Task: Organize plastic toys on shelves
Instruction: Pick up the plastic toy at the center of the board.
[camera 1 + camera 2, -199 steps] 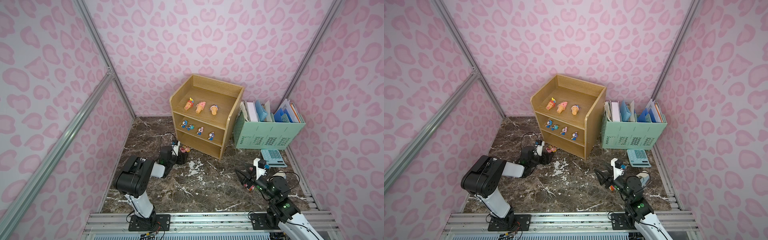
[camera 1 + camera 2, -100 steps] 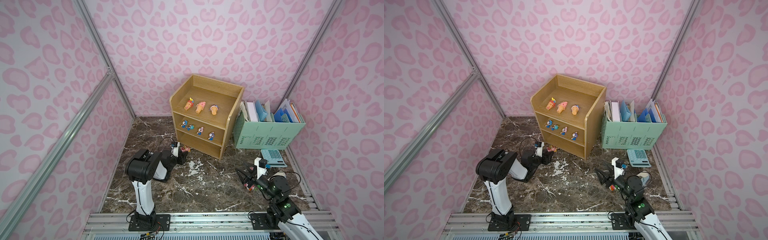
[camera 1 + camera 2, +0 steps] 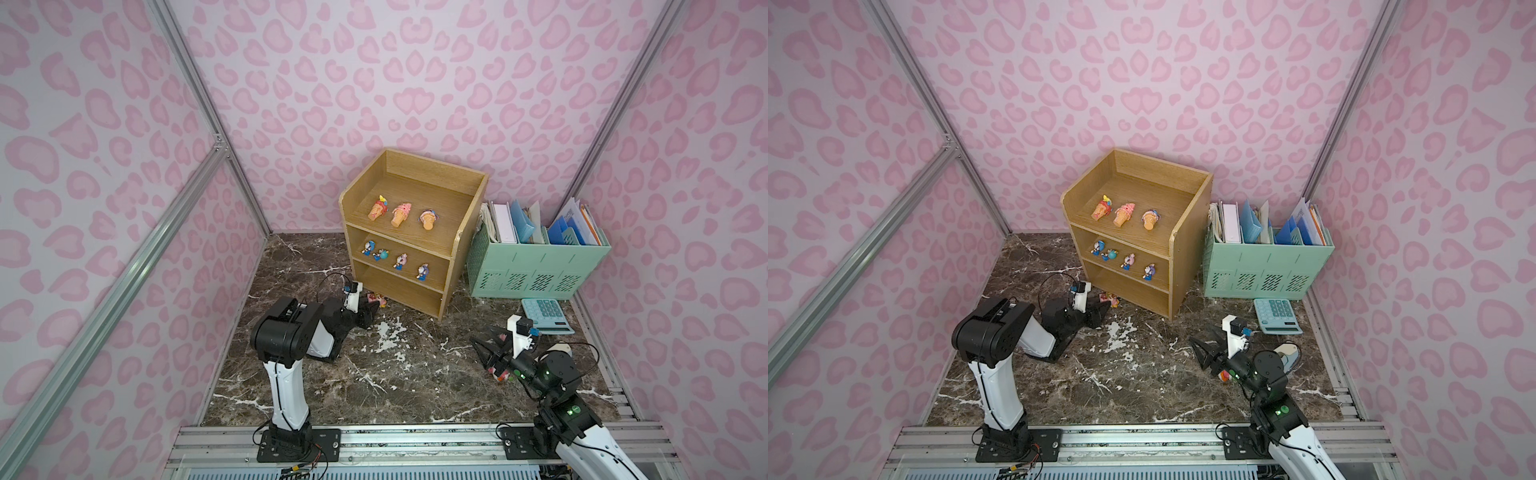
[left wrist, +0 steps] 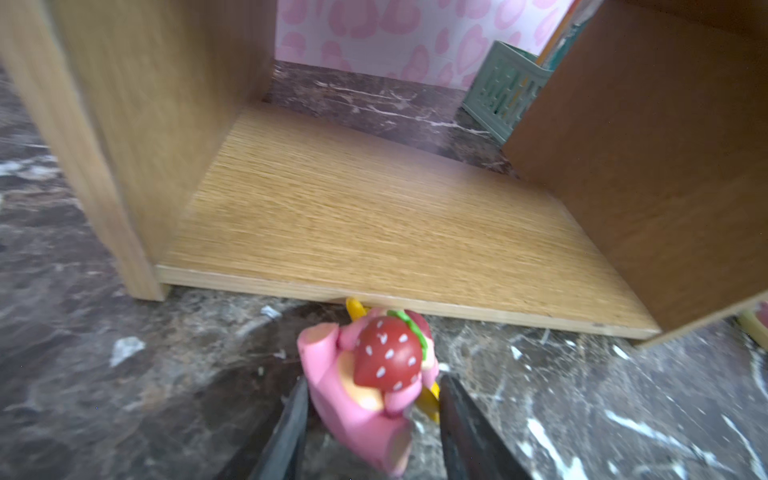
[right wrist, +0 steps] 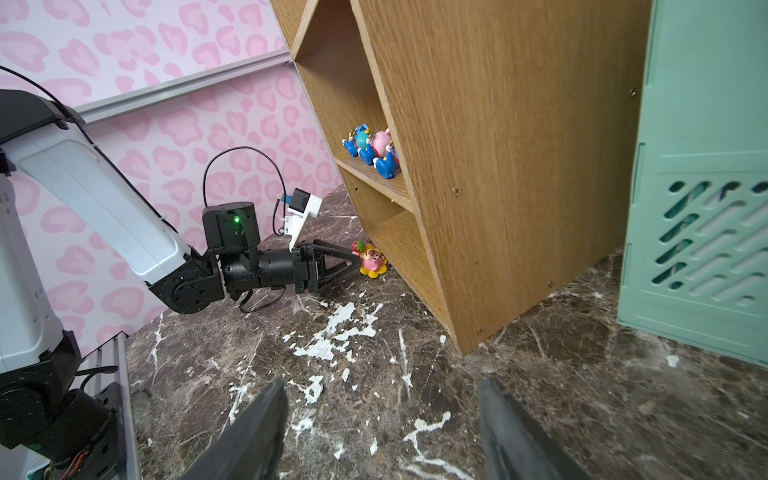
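Showing what top views can't, left wrist has left gripper (image 4: 374, 380) fingers (image 4: 291, 424) bracketing a strawberry toy (image 4: 357, 411), grip unclear; right gripper (image 5: 381, 385) spread.

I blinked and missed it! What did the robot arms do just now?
The left arm lowered its elbow, while the left pincer narrowed around the pink strawberry toy on the tabletop by the shelves; grip unclear. The right arm, the open right pincer and the shelved toys stayed put.
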You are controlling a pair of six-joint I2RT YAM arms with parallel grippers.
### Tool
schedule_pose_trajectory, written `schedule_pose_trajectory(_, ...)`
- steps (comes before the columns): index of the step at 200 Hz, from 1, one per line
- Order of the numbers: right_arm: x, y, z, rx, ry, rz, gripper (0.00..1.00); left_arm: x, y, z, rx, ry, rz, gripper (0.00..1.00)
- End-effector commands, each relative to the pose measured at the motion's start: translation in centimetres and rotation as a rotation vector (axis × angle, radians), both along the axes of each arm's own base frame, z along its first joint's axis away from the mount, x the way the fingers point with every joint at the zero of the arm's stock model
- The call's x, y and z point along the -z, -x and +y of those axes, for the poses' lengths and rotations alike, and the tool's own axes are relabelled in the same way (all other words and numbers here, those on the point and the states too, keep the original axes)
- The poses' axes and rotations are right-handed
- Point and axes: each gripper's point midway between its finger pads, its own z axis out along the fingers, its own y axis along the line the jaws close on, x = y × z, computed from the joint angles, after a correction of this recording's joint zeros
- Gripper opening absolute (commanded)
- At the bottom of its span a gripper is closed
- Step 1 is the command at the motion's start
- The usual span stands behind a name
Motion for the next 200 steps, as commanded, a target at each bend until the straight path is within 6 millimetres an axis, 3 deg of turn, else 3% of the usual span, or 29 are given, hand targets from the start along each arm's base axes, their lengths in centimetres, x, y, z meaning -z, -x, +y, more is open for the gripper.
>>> schedule_pose_trajectory(1,-0.8,0.1,0.1,-0.006,-0.019,-0.027,0.74,-0.6,0.9,-0.6,0.050,0.029,-0.027,0.54)
schedule_pose_trajectory(55,-0.9,0.1,0.1,-0.007,-0.021,-0.027,0.74,0.4,2.1,-1.6,0.080,-0.004,-0.001,0.62)
schedule_pose_trajectory(123,-0.9,0.1,0.1,-0.009,-0.023,-0.028,0.74,1.1,3.5,-1.9,0.088,-0.029,0.018,0.54)
schedule_pose_trajectory(200,-0.8,0.1,0.1,-0.007,-0.018,-0.025,0.74,0.5,2.3,-2.7,0.090,-0.044,0.004,0.46)
